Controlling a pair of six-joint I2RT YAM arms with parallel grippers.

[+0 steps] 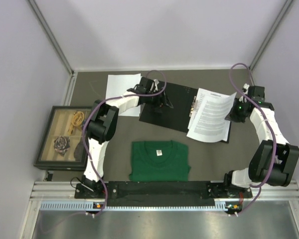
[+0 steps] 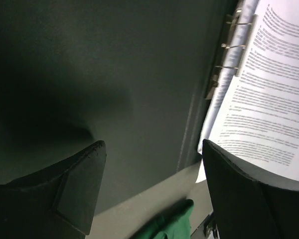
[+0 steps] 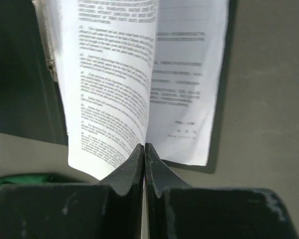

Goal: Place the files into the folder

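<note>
Edges and room: we find the folder (image 1: 169, 107) lying open toward the back of the table (image 1: 214, 159), black inner faces up. Only a narrow strip of table separates it from the back wall. There is bare table to its right, out to the side wall. A folded green shirt (image 1: 159, 160) lies near the folder's front edge, apart from it. A dark-framed box (image 1: 65, 137) sits well apart at far left. A white sheet (image 1: 120, 89) lies at the folder's back-left corner, partly under the left arm.

Left gripper (image 2: 153, 147): jaws spread wide, nothing between them, over the folder's bare left face. We cannot tell whether it touches. The clip (image 2: 229, 50) at the spine lies to its right.

Right gripper (image 3: 144, 148): jaws pressed together at the right-hand edge of the files (image 1: 209, 117). The top sheet's edge runs into the closed tips.

Files: white sheets with black printed text, lying on the folder's right face with their left edge at the clip. The top sheet bows upward off those beneath.
</note>
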